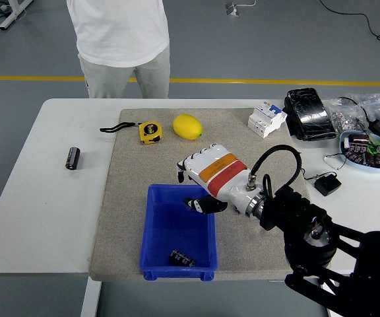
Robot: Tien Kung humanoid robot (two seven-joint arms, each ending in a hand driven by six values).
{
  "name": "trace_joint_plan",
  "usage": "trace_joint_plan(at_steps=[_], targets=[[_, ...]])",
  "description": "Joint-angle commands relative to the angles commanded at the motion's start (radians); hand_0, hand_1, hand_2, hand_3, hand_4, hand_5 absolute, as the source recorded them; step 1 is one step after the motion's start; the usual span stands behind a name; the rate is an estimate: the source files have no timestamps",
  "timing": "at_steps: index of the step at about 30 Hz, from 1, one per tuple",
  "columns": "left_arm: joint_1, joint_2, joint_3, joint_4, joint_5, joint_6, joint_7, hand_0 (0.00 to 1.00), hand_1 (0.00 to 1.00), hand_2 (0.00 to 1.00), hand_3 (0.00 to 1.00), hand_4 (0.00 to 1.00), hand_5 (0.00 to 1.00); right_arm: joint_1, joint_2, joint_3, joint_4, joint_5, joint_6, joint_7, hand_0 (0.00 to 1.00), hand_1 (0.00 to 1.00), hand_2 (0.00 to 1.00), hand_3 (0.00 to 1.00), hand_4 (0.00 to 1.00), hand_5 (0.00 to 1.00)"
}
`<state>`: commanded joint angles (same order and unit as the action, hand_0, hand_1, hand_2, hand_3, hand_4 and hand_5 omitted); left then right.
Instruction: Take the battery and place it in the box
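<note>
A dark cylindrical battery point(182, 257) lies inside the blue box point(157, 228), near its front right corner. My right hand point(191, 187), white with an orange and red band, hovers above the box's far right corner. Its fingers point(185, 169) are relaxed and hold nothing. A second black battery point(73, 158) lies on the bare white table at the left. The box stands on the grey mat point(243, 155). No left arm shows.
At the mat's far edge lie a yellow tape measure point(150, 131) and a lemon point(187, 126). A white circuit breaker point(267, 119), black pouch point(310, 113), parts bowl point(365, 148) and black adapter point(327, 184) crowd the right. A person point(121, 39) stands at the far side.
</note>
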<state>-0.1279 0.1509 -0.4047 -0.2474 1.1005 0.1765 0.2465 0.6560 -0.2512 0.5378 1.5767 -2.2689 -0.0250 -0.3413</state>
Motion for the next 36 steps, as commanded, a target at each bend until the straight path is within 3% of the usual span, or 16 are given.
trace_joint_plan(at_steps=[1,6,7,18,19,24,25,30,31,36], targets=[[0.000,0.000,0.000,0.000,0.000,0.000,0.000,0.700,0.678,0.723,0.627,0.649,0.656,0.003,-0.004,-0.001,-0.017,0.000,0.001,0.002,0.179,0.425,0.609,0.579,0.828,0.266],[-0.001,-0.003,0.004,0.000,-0.006,0.002,-0.001,0.700,0.678,0.723,0.627,0.649,0.656,0.007,-0.038,-0.005,-0.092,0.000,0.012,0.017,0.179,0.425,0.609,0.579,0.828,0.266],[-0.001,-0.004,0.004,0.000,-0.007,0.003,-0.002,0.700,0.683,0.724,0.627,0.648,0.655,0.007,-0.046,-0.006,-0.102,0.000,0.020,0.020,0.193,0.428,0.654,0.606,0.814,0.257],[-0.002,-0.008,0.006,0.000,-0.008,0.004,-0.003,0.700,0.684,0.726,0.627,0.648,0.655,-0.003,-0.117,-0.010,-0.128,0.000,0.059,0.045,0.200,0.432,0.674,0.612,0.842,0.283],[-0.002,-0.008,0.005,0.000,-0.007,0.004,-0.004,0.700,0.686,0.727,0.626,0.647,0.654,-0.004,-0.119,-0.013,-0.131,0.000,0.058,0.047,0.266,0.473,0.682,0.622,0.870,0.289],[-0.003,-0.011,0.007,-0.002,-0.005,0.002,-0.004,0.700,0.686,0.727,0.626,0.647,0.654,-0.004,-0.108,-0.041,-0.187,0.000,0.018,0.075,0.266,0.473,0.682,0.622,0.870,0.289],[-0.003,-0.011,0.008,-0.002,-0.005,0.002,-0.004,0.700,0.688,0.727,0.626,0.647,0.655,-0.004,-0.104,-0.046,-0.203,0.000,0.003,0.084,0.378,0.538,0.669,0.616,0.879,0.277],[-0.004,-0.013,0.015,-0.004,-0.013,0.002,-0.007,0.700,0.688,0.727,0.626,0.647,0.655,-0.008,-0.096,-0.058,-0.265,0.000,-0.048,0.111,0.378,0.538,0.669,0.616,0.879,0.277],[-0.004,-0.013,0.016,-0.004,-0.015,0.003,-0.008,0.700,0.688,0.727,0.626,0.647,0.655,-0.010,-0.096,-0.058,-0.272,0.000,-0.056,0.114,0.468,0.541,0.617,0.572,0.841,0.232],[-0.002,-0.014,0.016,-0.005,-0.011,0.001,-0.007,0.700,0.688,0.727,0.626,0.647,0.655,-0.013,-0.091,-0.057,-0.301,0.000,-0.098,0.136,0.468,0.541,0.617,0.572,0.841,0.232]])
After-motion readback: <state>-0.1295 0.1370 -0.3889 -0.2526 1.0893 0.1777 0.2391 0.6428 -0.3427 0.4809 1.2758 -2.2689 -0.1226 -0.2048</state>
